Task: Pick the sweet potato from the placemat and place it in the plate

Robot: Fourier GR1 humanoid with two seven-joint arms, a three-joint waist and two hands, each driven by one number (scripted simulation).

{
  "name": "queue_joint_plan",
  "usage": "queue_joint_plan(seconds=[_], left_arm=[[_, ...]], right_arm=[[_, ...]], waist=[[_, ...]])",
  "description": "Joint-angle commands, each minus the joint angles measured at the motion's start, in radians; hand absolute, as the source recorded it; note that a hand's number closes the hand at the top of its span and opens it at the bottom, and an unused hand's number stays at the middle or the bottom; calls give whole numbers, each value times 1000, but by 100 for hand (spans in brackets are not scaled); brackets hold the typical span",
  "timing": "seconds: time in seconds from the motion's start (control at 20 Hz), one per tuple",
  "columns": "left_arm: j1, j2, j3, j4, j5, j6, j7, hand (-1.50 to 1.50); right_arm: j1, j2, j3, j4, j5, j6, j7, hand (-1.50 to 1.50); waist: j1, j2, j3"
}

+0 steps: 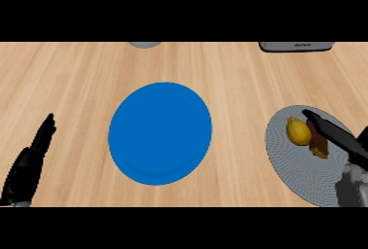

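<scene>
1. At the lower left edge, the left hand (28, 160) rests over the wooden counter (79, 82), its fingers straight and pointing up the view, holding nothing.
2. At the lower right, the right hand (338, 136) comes in over the grey round placemat (302, 180). Its fingers are straight and stretched toward the things on the mat, not curled round anything.
3. On the placemat lies the sweet potato (318, 143), a reddish-brown piece partly covered by the right hand's fingers; whether the fingers touch it or hover just above cannot be told.
4. Just beside the sweet potato, on its left and also on the placemat, lies a yellow lemon (298, 130).
5. In the middle of the counter sits the blue plate (160, 133), well apart from both hands and with nothing on it.
6. At the far edge, a pale round object (144, 44) shows partly, left of centre, and a grey appliance (296, 46) shows partly at the right.
</scene>
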Motion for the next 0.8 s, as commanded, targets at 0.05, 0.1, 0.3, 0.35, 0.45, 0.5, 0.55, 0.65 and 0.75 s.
queue_joint_plan(seconds=[0.05,0.1,0.3,0.35,0.45,0.5,0.55,0.65,0.75], left_arm=[[16,-9,22,38,-25,-49,-71,0],[21,-13,35,21,-27,-56,-60,0],[37,-9,32,13,-34,-47,-71,0],[-2,-33,15,25,-47,-31,-44,0],[38,-10,31,-15,-34,-47,-54,0],[27,-9,30,-8,-33,-57,-50,0],[15,-18,27,19,-49,-44,-58,0],[-12,-35,12,-2,-67,-26,-18,0],[-12,-39,26,13,-58,-45,-38,0]], right_arm=[[245,45,2,-239,22,-13,-64,-150],[255,67,60,-259,74,-38,-33,-150],[361,-99,117,-297,147,38,213,-150],[364,-148,122,-289,200,26,266,-150],[437,-207,123,-347,218,64,361,-150],[400,-250,126,-307,247,74,439,-150],[402,-295,121,-302,258,104,490,-150],[366,-345,132,-329,310,114,633,-150],[364,-397,98,-358,291,168,744,-150]], waist=[[24,7,0],[30,8,0],[24,7,-3],[19,10,-4],[26,7,-3],[36,11,-4],[34,13,-4],[39,13,-4],[36,12,-3]])
